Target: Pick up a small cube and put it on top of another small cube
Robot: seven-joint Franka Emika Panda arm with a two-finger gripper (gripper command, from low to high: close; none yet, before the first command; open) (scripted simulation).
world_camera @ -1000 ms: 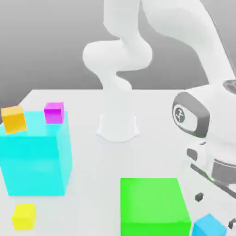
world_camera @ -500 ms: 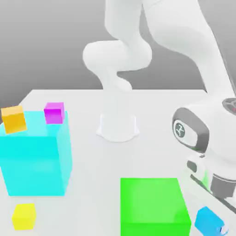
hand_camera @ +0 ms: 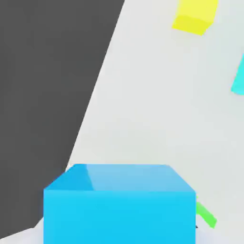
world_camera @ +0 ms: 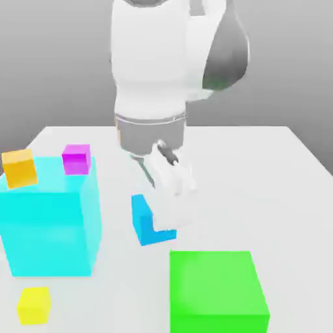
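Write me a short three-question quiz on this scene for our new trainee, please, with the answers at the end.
1. Multiple choice: What does the gripper hold?
a) the yellow cube
b) the blue cube
c) the magenta cube

2. True or false: The orange cube and the magenta cube both sit on the large cyan block.

3. Fill in the blank: In the exterior view, the small cube in front of the large cyan block, resting on the table, is ____.

Key: 1 b; 2 true; 3 yellow.
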